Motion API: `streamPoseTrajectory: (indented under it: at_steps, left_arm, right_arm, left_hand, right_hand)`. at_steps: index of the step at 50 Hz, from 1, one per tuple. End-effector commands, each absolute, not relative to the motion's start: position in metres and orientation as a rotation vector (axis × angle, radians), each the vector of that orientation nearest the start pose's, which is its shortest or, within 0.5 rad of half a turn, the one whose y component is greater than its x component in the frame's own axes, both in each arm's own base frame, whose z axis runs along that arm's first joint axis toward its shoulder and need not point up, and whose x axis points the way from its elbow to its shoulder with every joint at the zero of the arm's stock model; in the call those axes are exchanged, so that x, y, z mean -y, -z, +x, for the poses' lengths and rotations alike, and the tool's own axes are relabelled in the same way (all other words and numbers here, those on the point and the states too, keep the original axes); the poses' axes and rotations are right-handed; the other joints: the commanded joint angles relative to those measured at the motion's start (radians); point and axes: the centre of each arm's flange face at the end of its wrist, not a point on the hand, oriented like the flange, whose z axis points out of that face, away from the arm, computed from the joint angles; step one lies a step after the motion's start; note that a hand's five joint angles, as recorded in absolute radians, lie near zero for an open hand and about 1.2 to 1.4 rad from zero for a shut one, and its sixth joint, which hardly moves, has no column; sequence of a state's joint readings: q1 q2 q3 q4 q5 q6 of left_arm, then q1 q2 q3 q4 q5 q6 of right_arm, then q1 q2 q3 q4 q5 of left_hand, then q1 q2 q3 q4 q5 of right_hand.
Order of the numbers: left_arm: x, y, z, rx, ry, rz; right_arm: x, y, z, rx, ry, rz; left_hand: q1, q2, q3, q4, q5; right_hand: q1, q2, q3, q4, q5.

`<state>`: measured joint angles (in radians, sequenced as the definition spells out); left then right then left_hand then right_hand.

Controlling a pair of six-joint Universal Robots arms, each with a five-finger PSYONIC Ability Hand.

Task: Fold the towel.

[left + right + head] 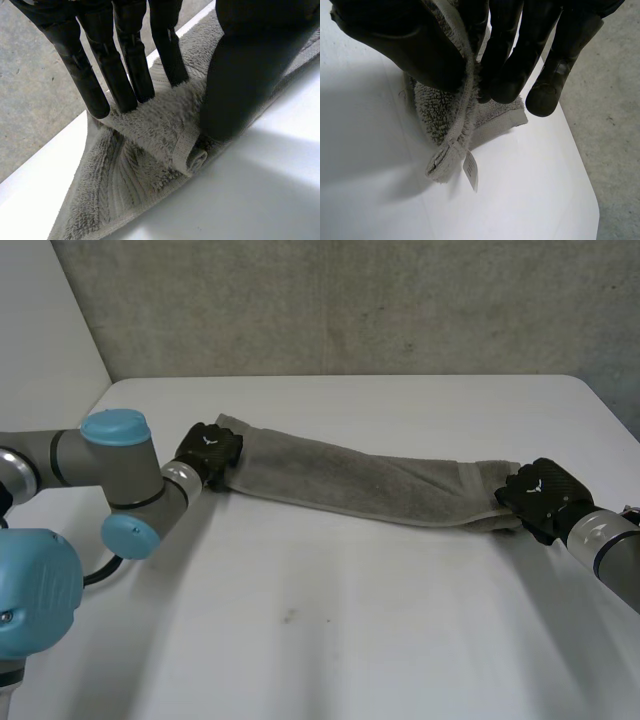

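The long grey terry towel (370, 480) is stretching across the white tabletop (350, 630), only the right end gripped. The black left hand (208, 453) is partly open at its left end, and the black right hand (538, 495) is pinching the other end near the tabletop's right edge.

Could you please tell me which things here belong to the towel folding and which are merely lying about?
Part of the job:
- towel, stretched between the hands
- left hand, partly open at one end
- right hand, pinching the other end

Just surroundings:
- white table under the towel
- grey wall behind
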<state>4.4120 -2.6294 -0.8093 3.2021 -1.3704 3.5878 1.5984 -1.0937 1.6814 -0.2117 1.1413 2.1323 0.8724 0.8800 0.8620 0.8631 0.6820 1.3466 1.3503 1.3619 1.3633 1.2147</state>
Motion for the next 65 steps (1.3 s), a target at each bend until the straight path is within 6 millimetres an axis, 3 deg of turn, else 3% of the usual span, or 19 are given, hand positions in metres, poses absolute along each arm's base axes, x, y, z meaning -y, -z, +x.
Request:
streamPoseTrajectory:
  at_steps: [1, 7, 12, 15, 21, 24, 26, 27, 29, 32, 34, 35, 37, 42, 48, 52, 56, 61, 65]
  left_arm:
    - [0.419, -0.119, -0.290, -2.230, 2.020, 1.097]
    - [0.407, -0.155, -0.294, -2.184, 2.058, 1.107]
    - [0.373, -0.202, -0.278, -2.159, 2.082, 1.094]
    - [0.365, -0.211, -0.274, -2.143, 2.097, 1.089]
    - [0.328, -0.251, -0.240, -2.090, 2.121, 1.012]
    - [0.321, -0.261, -0.232, -2.063, 2.130, 0.993]
    - [0.307, -0.283, -0.220, -1.988, 2.154, 0.971]
    - [0.307, -0.283, -0.220, -1.987, 2.154, 0.971]
    - [0.289, -0.312, -0.213, -1.878, 2.218, 0.945]
    - [0.279, -0.328, -0.210, -1.821, 2.262, 0.919]
    - [0.261, -0.353, -0.203, -1.730, 2.324, 0.877]
    - [0.261, -0.353, -0.203, -1.729, 2.325, 0.877]
    - [0.245, -0.369, -0.197, -1.675, 2.355, 0.853]
    - [0.230, -0.374, -0.194, -1.704, 2.339, 0.857]
    - [0.229, -0.370, -0.194, -1.741, 2.315, 0.862]
    - [0.235, -0.368, -0.193, -1.753, 2.303, 0.862]
    - [0.253, -0.355, -0.194, -1.806, 2.257, 0.870]
    - [0.300, -0.313, -0.203, -1.950, 2.143, 0.916]
    - [0.324, -0.301, -0.210, -1.976, 2.127, 0.929]
  right_arm:
    - [0.332, -0.142, 0.178, -2.163, 1.927, -1.697]
    - [0.333, -0.151, 0.178, -2.168, 1.956, -1.692]
    - [0.329, -0.180, 0.177, -2.157, 2.027, -1.611]
    - [0.327, -0.189, 0.177, -2.164, 2.031, -1.557]
    - [0.317, -0.239, 0.170, -2.225, 1.985, -1.277]
    - [0.315, -0.250, 0.166, -2.245, 1.977, -1.231]
    - [0.302, -0.285, 0.163, -2.225, 2.021, -1.173]
    - [0.302, -0.285, 0.163, -2.225, 2.021, -1.172]
    - [0.288, -0.316, 0.164, -2.172, 2.080, -1.156]
    - [0.282, -0.331, 0.165, -2.136, 2.116, -1.159]
    - [0.271, -0.359, 0.167, -2.053, 2.197, -1.165]
    - [0.271, -0.359, 0.167, -2.052, 2.198, -1.165]
    - [0.257, -0.385, 0.168, -1.994, 2.250, -1.165]
    - [0.246, -0.409, 0.169, -1.980, 2.254, -1.171]
    - [0.242, -0.429, 0.167, -1.960, 2.300, -1.179]
    - [0.265, -0.423, 0.161, -2.031, 2.242, -1.166]
    - [0.283, -0.411, 0.160, -2.090, 2.155, -1.175]
    - [0.313, -0.389, 0.160, -2.152, 2.073, -1.211]
    - [0.329, -0.376, 0.172, -2.135, 2.027, -1.235]
  left_hand:
    - [0.524, 0.516, 0.534, 0.533, 0.540]
    - [0.524, 0.516, 0.534, 0.533, 0.540]
    - [0.524, 0.516, 0.534, 0.533, 0.540]
    - [0.524, 0.516, 0.534, 0.533, 0.540]
    - [0.524, 0.516, 0.534, 0.533, 0.540]
    - [0.524, 0.516, 0.534, 0.533, 0.540]
    - [0.524, 0.516, 0.534, 0.533, 0.540]
    - [0.524, 0.516, 0.534, 0.533, 0.540]
    - [0.524, 0.516, 0.534, 0.533, 0.540]
    - [0.524, 0.516, 0.534, 0.533, 0.540]
    - [0.524, 0.516, 0.534, 0.533, 0.540]
    - [0.524, 0.516, 0.534, 0.533, 0.540]
    - [0.524, 0.516, 0.534, 0.533, 0.540]
    - [0.524, 0.516, 0.534, 0.533, 0.540]
    - [0.524, 0.516, 0.534, 0.533, 0.540]
    - [0.524, 0.516, 0.534, 0.533, 0.540]
    - [0.524, 0.516, 0.534, 0.533, 0.540]
    - [0.524, 0.516, 0.534, 0.533, 0.540]
    - [0.524, 0.516, 0.534, 0.533, 0.540]
  right_hand:
    - [0.050, 0.046, 0.034, 0.033, 0.007]
    - [0.050, 0.046, 0.034, 0.033, 0.007]
    - [0.050, 0.046, 0.034, 0.033, 0.007]
    - [0.050, 0.046, 0.034, 0.033, 0.007]
    - [0.050, 0.046, 0.034, 0.033, 0.007]
    - [0.050, 0.046, 0.034, 0.033, 0.007]
    - [0.050, 0.046, 0.034, 0.033, 0.007]
    - [0.050, 0.046, 0.034, 0.033, 0.007]
    - [0.050, 0.046, 0.034, 0.033, 0.007]
    - [0.050, 0.046, 0.034, 0.033, 0.007]
    - [0.050, 0.046, 0.034, 0.033, 0.007]
    - [0.050, 0.046, 0.034, 0.033, 0.007]
    - [0.050, 0.046, 0.034, 0.033, 0.007]
    - [0.050, 0.046, 0.034, 0.033, 0.007]
    - [0.050, 0.046, 0.034, 0.033, 0.007]
    - [0.050, 0.046, 0.034, 0.033, 0.007]
    - [0.050, 0.046, 0.034, 0.033, 0.007]
    - [0.050, 0.046, 0.034, 0.033, 0.007]
    - [0.050, 0.046, 0.034, 0.033, 0.007]
